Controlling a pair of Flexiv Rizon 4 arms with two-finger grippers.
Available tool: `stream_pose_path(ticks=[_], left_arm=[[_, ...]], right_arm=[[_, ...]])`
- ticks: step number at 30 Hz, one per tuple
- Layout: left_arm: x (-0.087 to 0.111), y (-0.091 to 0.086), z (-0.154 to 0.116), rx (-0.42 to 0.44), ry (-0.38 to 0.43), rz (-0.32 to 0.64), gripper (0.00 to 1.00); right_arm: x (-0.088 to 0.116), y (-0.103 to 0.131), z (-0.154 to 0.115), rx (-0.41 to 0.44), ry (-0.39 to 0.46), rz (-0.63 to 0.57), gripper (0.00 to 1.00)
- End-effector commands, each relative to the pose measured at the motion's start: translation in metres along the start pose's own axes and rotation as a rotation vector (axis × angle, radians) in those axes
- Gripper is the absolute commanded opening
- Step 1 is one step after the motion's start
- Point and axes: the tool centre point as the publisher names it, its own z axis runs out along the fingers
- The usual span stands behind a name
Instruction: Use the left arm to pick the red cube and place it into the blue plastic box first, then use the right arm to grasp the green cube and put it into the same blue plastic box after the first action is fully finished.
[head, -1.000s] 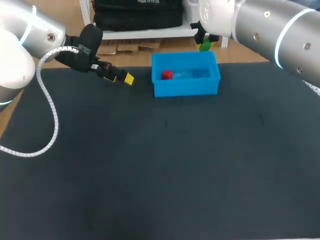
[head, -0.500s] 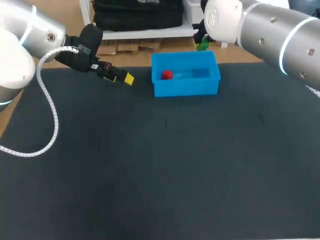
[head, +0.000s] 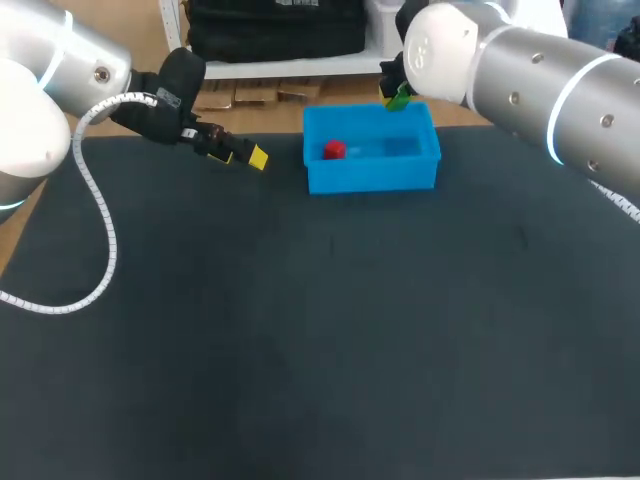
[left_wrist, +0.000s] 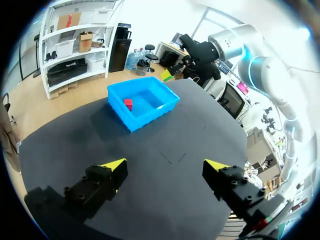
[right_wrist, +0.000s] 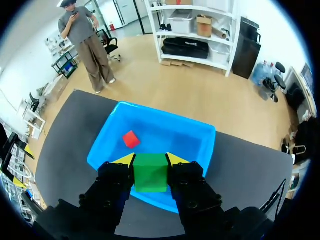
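Since the red cube (head: 334, 150) lies on the floor of the blue plastic box (head: 370, 178), toward its left end, the first half of the task looks finished. The step in hand is therefore the second: bringing the green cube (right_wrist: 150, 172) to the same box.

The box stands near the far edge of the table (head: 300, 330), about midway along it. The left hand (left_wrist: 165, 167) hangs above the table toward the far left corner, well apart from the box, with its fingers spread wide and nothing between them.

The right hand (right_wrist: 151, 160) is clamped on the green cube, one yellow tip pressed to each side. It holds the cube in the air at the box's far side. In the right wrist view the cube hangs over a wall of the box, with the blue interior and the red cube ahead of it. From the head view I cannot quite tell whether it is over the far rim or just inside it.

The next move probably calls for:
- a short carry until the cube is plainly over the open floor, to the right of the red cube;
- a lowering past the rim;
- parting the fingers to release it.
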Motion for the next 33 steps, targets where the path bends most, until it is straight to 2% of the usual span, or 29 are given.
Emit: stream_pose_path(ticks=[1,8,14,24,25,26,33], left_arm=[[0.002,0.000,0.000,0.002,-0.007,0.003,1.00],[0.002,0.000,0.000,0.002,-0.007,0.003,1.00],[0.002,0.000,0.000,0.002,-0.007,0.003,1.00],[0.002,0.000,0.000,0.002,-0.007,0.003,1.00],[0.002,0.000,0.000,0.002,-0.007,0.003,1.00],[0.002,0.000,0.000,0.002,-0.007,0.003,1.00],[0.002,0.000,0.000,0.002,-0.007,0.003,1.00]], right_arm=[[-0.021,-0.008,0.018,-0.033,0.022,-0.008,0.00],[-0.018,-0.011,0.034,-0.067,-0.020,-0.004,0.00],[-0.010,-0.015,0.048,-0.074,-0.020,-0.005,0.00],[-0.005,-0.021,0.057,-0.078,-0.027,-0.006,0.00],[-0.005,-0.022,0.057,-0.070,-0.029,-0.011,0.20],[-0.005,-0.022,0.057,-0.070,-0.030,-0.012,1.00],[-0.004,-0.021,0.054,-0.051,-0.044,-0.044,1.00]])
